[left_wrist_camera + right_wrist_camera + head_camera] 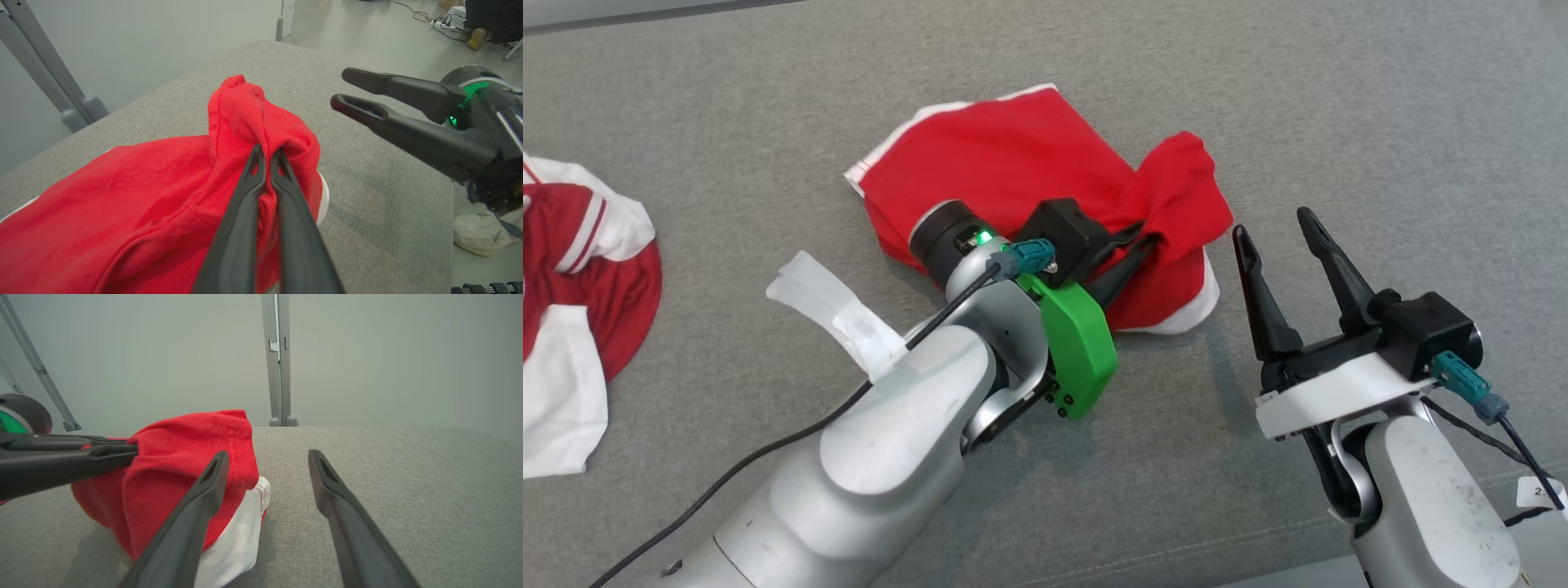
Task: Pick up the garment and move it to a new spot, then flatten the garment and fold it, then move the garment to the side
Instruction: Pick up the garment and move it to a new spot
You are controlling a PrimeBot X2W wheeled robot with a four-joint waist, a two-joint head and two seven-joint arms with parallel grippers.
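- As a grey woven tabletop (1339,122) spreads across the head view, a red garment with white trim (1013,163) lies crumpled on it just above centre, toward 12 o'clock.
- One corner of the red garment lies flat and points to 11 o'clock. Its 3 o'clock side is gathered into a raised bunch, and a white panel shows beneath at 5 o'clock.
- A second red-and-white garment (572,269) lies rumpled at the 9 o'clock edge, well apart from the first.
- Silver-grey, the left arm (890,433) reaches in from 7 o'clock. It carries a green cover (1078,343) near the wrist and a strip of white tape (825,302).
- At 4 o'clock the right gripper (1274,224) stands with its two dark fingers spread wide and nothing between them. It sits just beside the bunched cloth without touching it.
- Seen from the left wrist, the left gripper (267,152) has its jaws pinched narrow on a fold of the red cloth, which rises in a peak above the fingertips.
- From the right wrist, that peak sits at 10 o'clock, the left claw entering from 9 o'clock.
- A pale shoe (478,232) rests on the floor at 4 o'clock in the left wrist view.
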